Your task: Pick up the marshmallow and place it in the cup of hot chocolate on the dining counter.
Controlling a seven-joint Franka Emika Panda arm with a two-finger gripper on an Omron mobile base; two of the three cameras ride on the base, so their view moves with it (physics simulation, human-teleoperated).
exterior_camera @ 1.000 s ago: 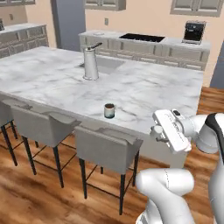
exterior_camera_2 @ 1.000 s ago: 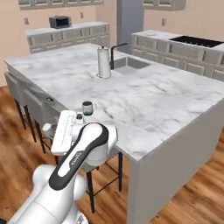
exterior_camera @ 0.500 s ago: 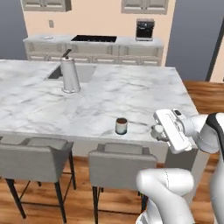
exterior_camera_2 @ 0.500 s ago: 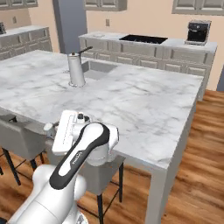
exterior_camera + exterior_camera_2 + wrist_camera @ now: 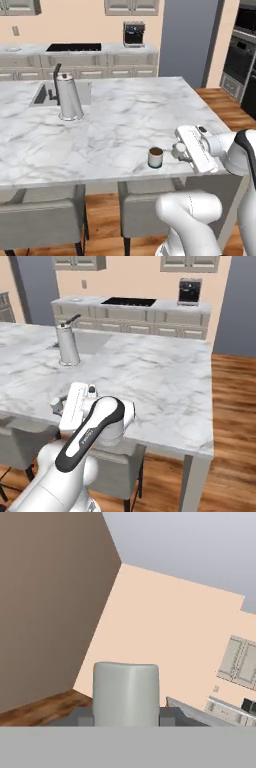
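In the hand view a pale, blocky marshmallow (image 5: 126, 693) sits pinched between my two dark fingertips, so my gripper (image 5: 126, 718) is shut on it. From the left base view the gripper (image 5: 178, 150) hovers at the near edge of the dining counter (image 5: 115, 125), just right of the cup of hot chocolate (image 5: 155, 157). The cup stands upright near that edge and brown liquid shows in it. In the right base view my white hand (image 5: 75, 404) hangs over the counter's near edge (image 5: 165, 406), with the arm in front of the cup's spot.
A tall metallic cylinder with a knob (image 5: 68, 97) stands by the built-in sink (image 5: 45, 93) and its black faucet. Grey stools (image 5: 42, 220) tuck under the near side. A back counter holds a cooktop (image 5: 74, 47) and a coffee machine (image 5: 133, 34).
The whole scene has shifted because the base drove along the counter. The cup now lies close beside my hand. The arm's pose looks unchanged.
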